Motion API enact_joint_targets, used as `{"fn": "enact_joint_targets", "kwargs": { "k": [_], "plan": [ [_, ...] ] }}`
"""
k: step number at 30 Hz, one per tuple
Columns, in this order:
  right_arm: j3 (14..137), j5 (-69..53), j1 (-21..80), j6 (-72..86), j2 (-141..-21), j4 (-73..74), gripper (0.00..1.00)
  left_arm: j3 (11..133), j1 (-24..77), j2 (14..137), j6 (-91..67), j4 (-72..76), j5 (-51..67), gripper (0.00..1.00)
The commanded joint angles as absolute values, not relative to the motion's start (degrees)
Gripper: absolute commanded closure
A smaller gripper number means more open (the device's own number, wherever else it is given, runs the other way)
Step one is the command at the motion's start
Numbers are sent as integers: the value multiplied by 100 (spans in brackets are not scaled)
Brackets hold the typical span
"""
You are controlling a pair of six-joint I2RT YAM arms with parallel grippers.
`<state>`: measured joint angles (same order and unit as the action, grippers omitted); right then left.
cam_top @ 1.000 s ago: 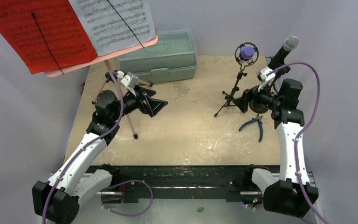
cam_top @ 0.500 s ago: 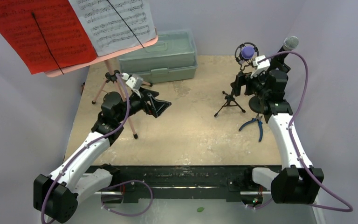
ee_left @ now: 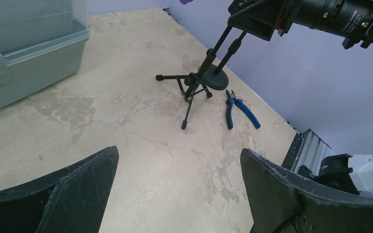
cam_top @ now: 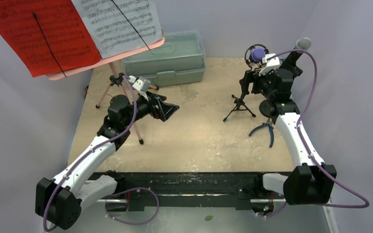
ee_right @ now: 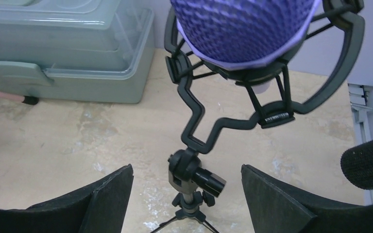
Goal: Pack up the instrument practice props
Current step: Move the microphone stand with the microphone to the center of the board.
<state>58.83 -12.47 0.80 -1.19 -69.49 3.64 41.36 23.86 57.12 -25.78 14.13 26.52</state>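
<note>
Right gripper (ee_right: pixel 189 194) has moved to the purple microphone (ee_right: pixel 243 29), right of the grey-green case (cam_top: pixel 167 58).
It and the left gripper (ee_left: pixel 175 189) gape wide, empty; reaching step, next probably closing on the shock mount (ee_right: pixel 194 124).

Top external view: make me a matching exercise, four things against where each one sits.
1. purple microphone
2. pliers
3. plastic case
4. red page

A. flat on the table beside the right arm
B. at the table's back edge, lid shut
C. in a black cradle on a small tripod
D. on the pink tray, far left

Pairs: 1-C, 2-A, 3-B, 4-D.
</note>
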Motion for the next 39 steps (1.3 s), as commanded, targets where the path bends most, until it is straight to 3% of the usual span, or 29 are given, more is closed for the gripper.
{"fn": "enact_joint_targets", "kwargs": {
  "k": [1, 12, 20, 24, 39],
  "plan": [
    [6284, -1216, 161, -35, -6986, 74, 17, 4168, 2432, 5697, -2637, 1652, 2606, 4],
    [6328, -1072, 211, -88, -7090, 18, 33, 4065, 2461, 5704, -2689, 1765, 2662, 5],
    [6294, -1367, 265, -109, -7123, -93, 61, 3987, 2504, 5738, -2713, 1811, 2700, 7],
    [6293, -1993, 289, -79, -7064, -28, 71, 3958, 2574, 5769, -2603, 1891, 2771, 8],
    [6147, -4041, 782, 621, -7184, -416, 77, 3694, 4020, 6383, -1193, 2799, 1684, 8]
  ]
}}
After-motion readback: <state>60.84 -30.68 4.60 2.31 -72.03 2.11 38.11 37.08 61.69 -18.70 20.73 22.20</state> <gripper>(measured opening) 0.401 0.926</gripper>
